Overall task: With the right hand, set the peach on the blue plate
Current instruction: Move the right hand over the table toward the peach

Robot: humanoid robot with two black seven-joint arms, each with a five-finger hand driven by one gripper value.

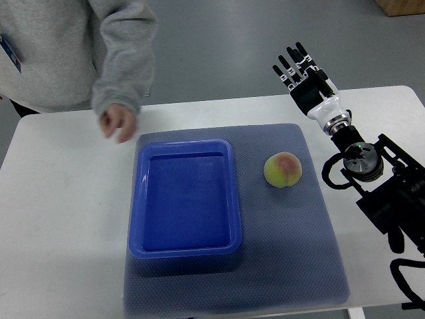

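Peach [283, 170] sits on the grey mat [312, 252], just beside the right rim of the blue plate [184, 249], toward the table's [53, 219] right half; nothing is grasped yet, so the reach seems not begun; next the right hand [302, 70] must descend over the fruit and close; it hovers near the far right edge, fingers extended, empty; a person's hand [119, 121] rests at the far edge.

black-fingered right hand [302, 70], white wrist shell, black cabled forearm, perhaps a green led.
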